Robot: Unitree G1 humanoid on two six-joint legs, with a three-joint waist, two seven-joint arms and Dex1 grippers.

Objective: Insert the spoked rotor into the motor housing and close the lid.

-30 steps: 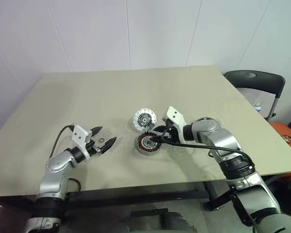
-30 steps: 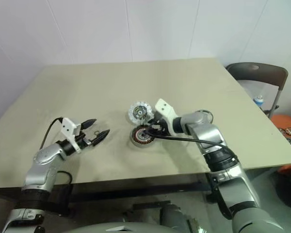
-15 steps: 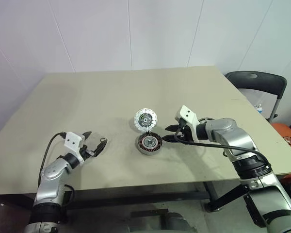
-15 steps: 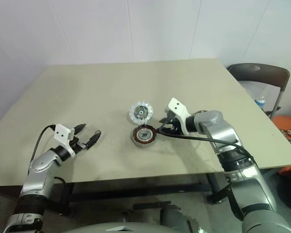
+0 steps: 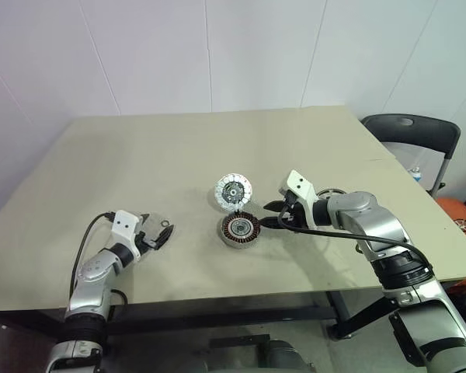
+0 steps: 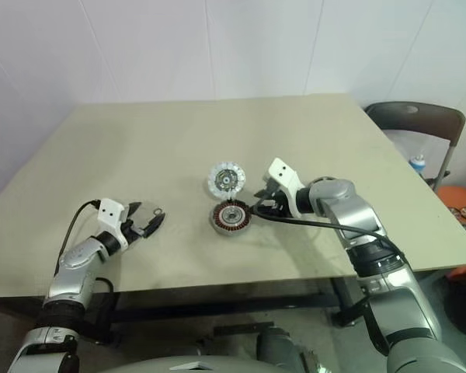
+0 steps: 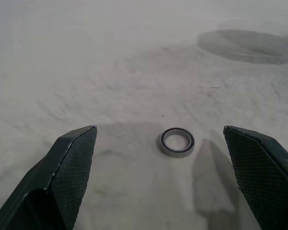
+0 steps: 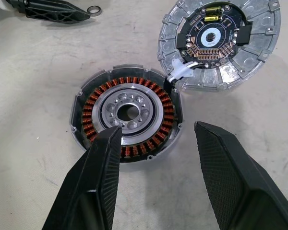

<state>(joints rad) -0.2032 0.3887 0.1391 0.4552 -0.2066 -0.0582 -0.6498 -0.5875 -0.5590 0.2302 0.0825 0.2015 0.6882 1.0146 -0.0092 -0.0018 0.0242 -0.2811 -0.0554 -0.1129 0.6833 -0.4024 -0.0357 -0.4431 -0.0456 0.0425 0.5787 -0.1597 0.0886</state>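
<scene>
Beige table (image 5: 140,148): top half bare, lots of free room toward the far edge and both upper corners. All the action sits in the lower-middle strip, close to the near edge. Dark chair (image 5: 415,132) off the right edge, clear of the arms

Motor housing (image 5: 238,231) at picture centre, just below middle: shallow round grey metal cup, coppery winding ring, silver hub with a small bolt circle, nothing seated in it. Lid (image 5: 233,190) lies open directly above it in the frame, joined to it by wires; silver-white radial segments around a dark board centre, white connector at the housing side

Small thin dark ring with bright inner edge (image 7: 176,142) lies flat on the table at lower left, well apart from the housing. No spokes, so it's not the spoked rotor

Left gripper (image 5: 157,235): jaws spread wide, released, black knurled pads, ring lies between the tips but neither tip touching it

Right gripper (image 5: 270,214): jaws apart, holding nothing, tips just beside the housing's right rim; one pad overlaps the rim in the wrist view, contact can't be told

Versus a second ago: right gripper was over the housing, now backed off to its right. Left gripper has dropped lower toward the tabletop, still open. Housing and lid unchanged
</scene>
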